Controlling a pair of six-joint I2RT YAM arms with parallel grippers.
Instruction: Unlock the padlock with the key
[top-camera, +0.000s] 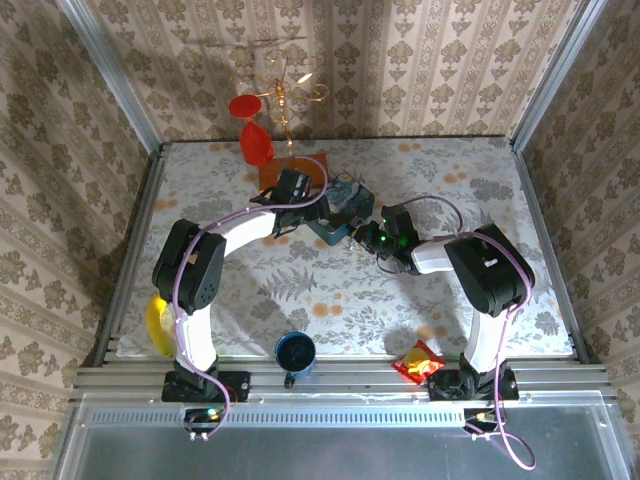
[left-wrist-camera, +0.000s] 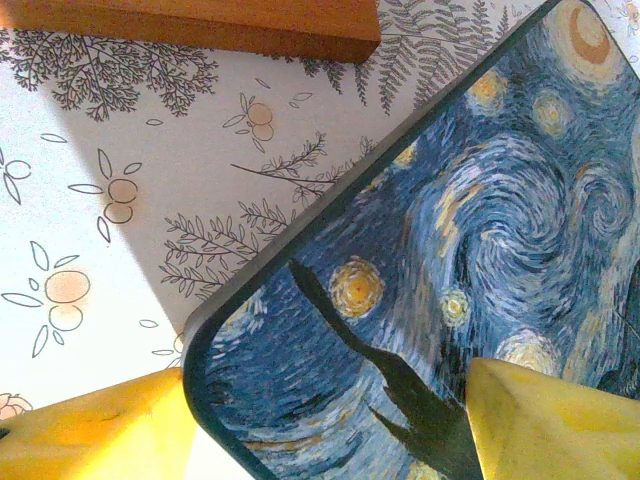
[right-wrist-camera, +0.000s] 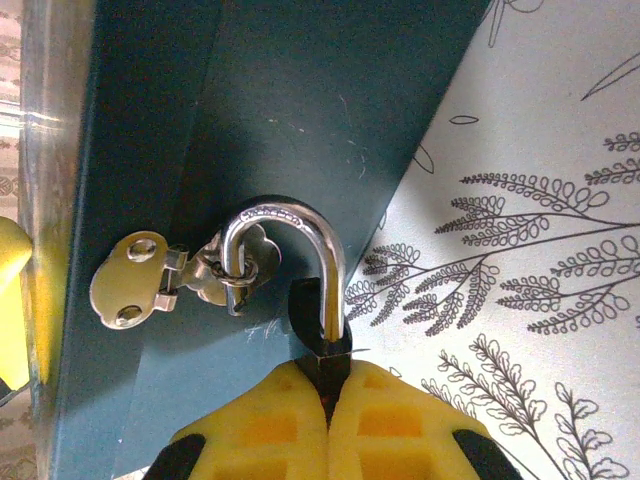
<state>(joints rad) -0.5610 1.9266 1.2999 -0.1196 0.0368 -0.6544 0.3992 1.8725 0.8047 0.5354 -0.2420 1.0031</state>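
Note:
The padlock (right-wrist-camera: 318, 318) is a small black body with a silver shackle (right-wrist-camera: 331, 250), hanging from the hasp (right-wrist-camera: 130, 285) on the teal side of the blue starry tin (right-wrist-camera: 250, 100). The shackle's left leg ends free, through the hasp ring. My right gripper (right-wrist-camera: 327, 372) is shut right under the padlock on a dark piece that looks like the key's head; its blade is hidden. From above, that gripper (top-camera: 372, 240) meets the padlock (top-camera: 361, 236) at the tin's (top-camera: 345, 203) front-right side. My left gripper (left-wrist-camera: 325, 400) is open, its yellow fingers (left-wrist-camera: 90, 430) straddling the tin's lid (left-wrist-camera: 450, 250) corner.
An orange wooden block (top-camera: 290, 170) lies just behind the tin, under a gold stand with red pieces (top-camera: 255, 140). A blue cup (top-camera: 296, 352), a yellow item (top-camera: 157, 322) and a red snack packet (top-camera: 420, 362) sit near the front edge. Walls close in three sides.

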